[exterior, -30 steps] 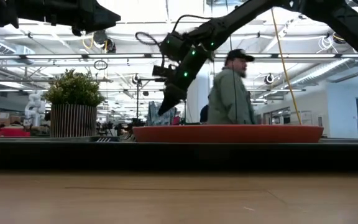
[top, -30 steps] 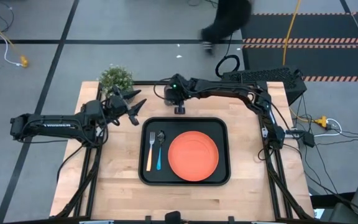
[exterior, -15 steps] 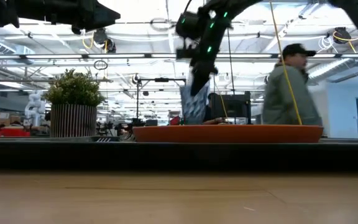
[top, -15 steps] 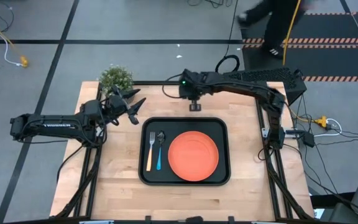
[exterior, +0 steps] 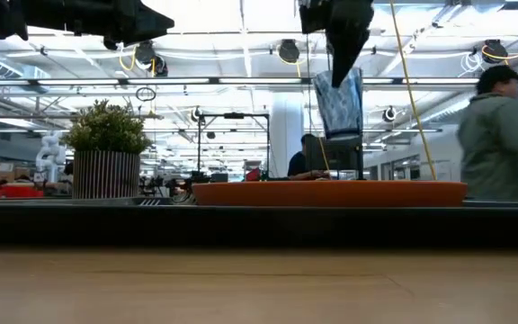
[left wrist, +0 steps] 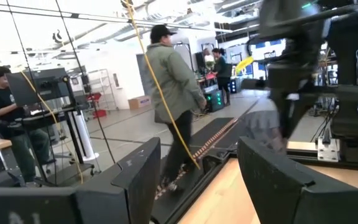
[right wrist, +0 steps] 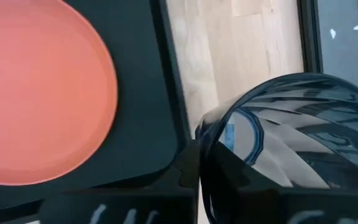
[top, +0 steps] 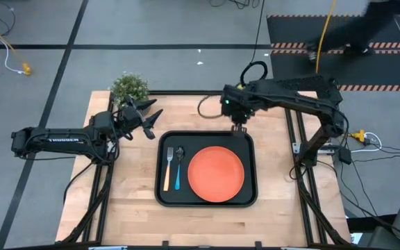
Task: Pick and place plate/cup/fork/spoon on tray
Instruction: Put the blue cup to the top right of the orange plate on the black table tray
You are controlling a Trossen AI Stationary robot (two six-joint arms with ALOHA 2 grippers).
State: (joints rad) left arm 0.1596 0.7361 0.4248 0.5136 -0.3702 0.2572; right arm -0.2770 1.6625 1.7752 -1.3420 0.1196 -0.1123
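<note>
The black tray [top: 164, 196] holds the orange plate [top: 216, 173], the orange-handled fork [top: 167, 169] and the blue-handled spoon [top: 178, 169]. My right gripper [top: 239, 125] hangs over the tray's far right corner, shut on the dark blue cup [exterior: 340, 103], which is well above the plate [exterior: 331, 192]. In the right wrist view the cup [right wrist: 291, 137] fills the near corner beside the plate [right wrist: 42, 93]. My left gripper [top: 148, 119] waits open, high, left of the tray beside the plant. My right gripper holds the cup by its wall at the rim [right wrist: 202, 146], one finger inside and one outside. The fingers [exterior: 335, 54] come from above, pointing steeply down. The cup hangs below them, mouth up, slightly tilted and lifted clear of table and tray.
A potted plant [top: 129, 87] stands at the table's far left corner, close to my left gripper. Bare wood lies right of the tray [top: 276, 180] and along the near edge. A person [exterior: 502, 135] walks in the room behind the table.
My right gripper has swung from behind the tray's far edge toward the table's right and near side, rising and tipping to point more steeply down. The cup has gone up with it, from low behind the plate to well clear above it.
</note>
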